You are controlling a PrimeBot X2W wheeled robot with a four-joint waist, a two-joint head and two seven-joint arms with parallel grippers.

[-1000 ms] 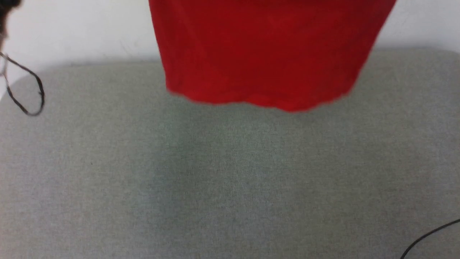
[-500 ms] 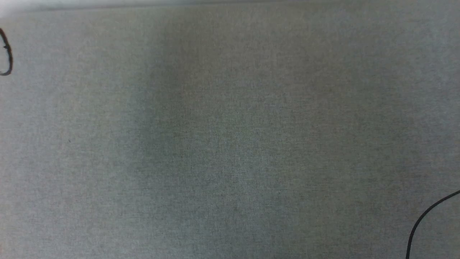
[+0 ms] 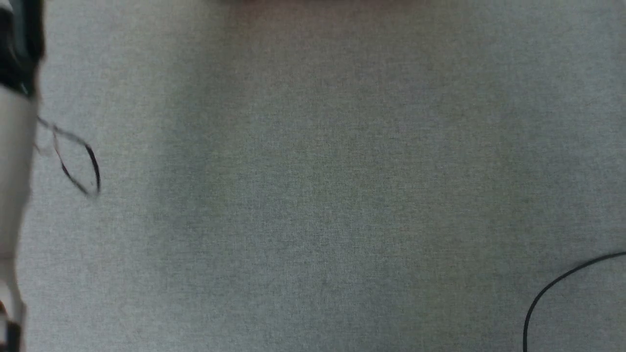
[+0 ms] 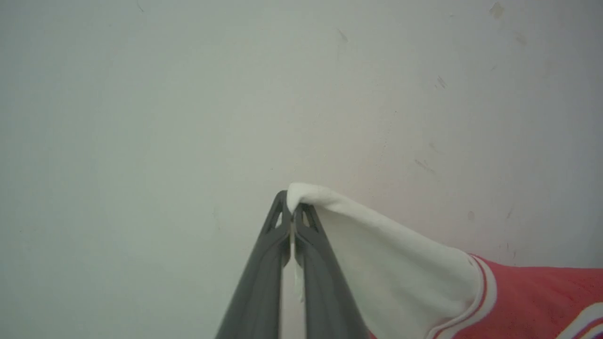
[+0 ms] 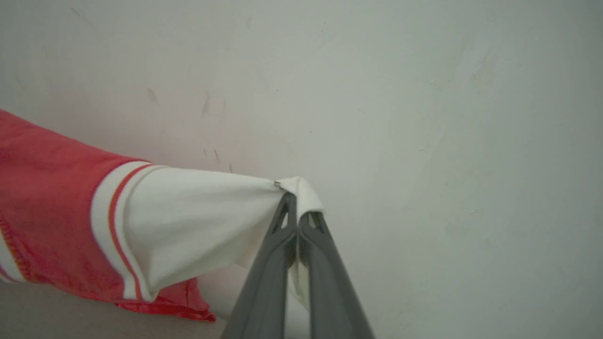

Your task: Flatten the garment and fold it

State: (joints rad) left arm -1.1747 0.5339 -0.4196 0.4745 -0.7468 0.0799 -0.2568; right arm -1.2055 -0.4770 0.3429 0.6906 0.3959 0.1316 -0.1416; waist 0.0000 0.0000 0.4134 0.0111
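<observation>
The garment [image 4: 541, 292] hangs in the air in front of a pale wall [image 4: 141, 94], and I have it pinned by a sleeve at each end. On the left wrist camera, the left gripper [image 4: 292, 205] has its two dark fingers pressed together, clamped on the very tip of a white sleeve [image 4: 391, 254]. The cloth bunches into a small peak at the fingertips, then runs down toward the right of that view. There a red-and-white striped trim [image 4: 483, 287] joins it to the red body, which carries a white stripe in the bottom corner. On the head camera I see a pale forearm [image 3: 12, 171] at the left edge with a thin wire loop [image 3: 80, 164] beside it. Then comes the grey fabric surface [image 3: 318, 195], and a black cable [image 3: 547, 291] curves in at the lower right. A faint reddish tinge sits at the top edge, and I cannot tell what it is. On the right wrist camera the red body comes in from the left, then the striped band [image 5: 110, 221], then the other white sleeve [image 5: 198, 216] pulled fairly taut. The right gripper [image 5: 298, 206] has its fingers closed tight on that sleeve's end, with a small fold draped over the fingertips. A red edge sags below the sleeve.
</observation>
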